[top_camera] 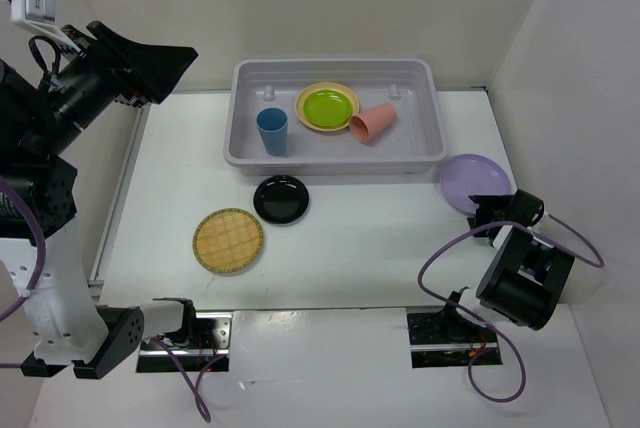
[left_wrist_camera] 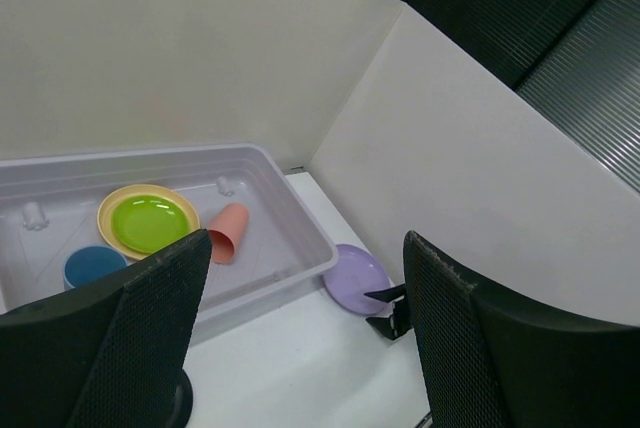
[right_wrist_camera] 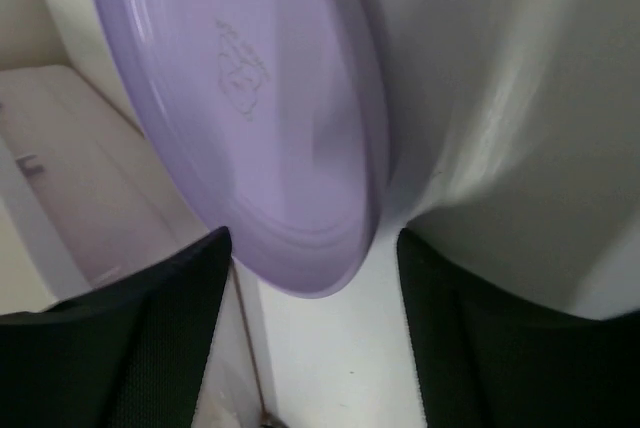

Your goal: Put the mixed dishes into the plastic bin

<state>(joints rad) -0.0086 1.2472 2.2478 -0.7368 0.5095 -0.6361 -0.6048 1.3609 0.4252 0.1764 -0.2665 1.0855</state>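
The plastic bin [top_camera: 433, 116] stands at the back of the table. It holds an upright blue cup [top_camera: 272, 131], a lime green plate [top_camera: 328, 106] stacked on a yellow plate [top_camera: 303, 113], and a salmon-red cup [top_camera: 372, 123] on its side. A black plate [top_camera: 281, 198] and a tan woven plate [top_camera: 228, 240] lie in front of the bin. A lavender plate [top_camera: 473, 181] lies to the right of the bin. My right gripper [top_camera: 487, 216] is open at its near edge; in the right wrist view [right_wrist_camera: 315, 328] the plate [right_wrist_camera: 250, 98] is just ahead of the fingers. My left gripper [top_camera: 165, 68] is open and empty, raised high at the far left.
White walls enclose the table at the back and right; the lavender plate lies close to the right wall [top_camera: 560, 98]. The left wrist view shows the bin [left_wrist_camera: 300, 238], the lavender plate [left_wrist_camera: 358, 276] and the right gripper [left_wrist_camera: 390, 308] from above. Cables [top_camera: 450, 248] trail by the right arm's base.
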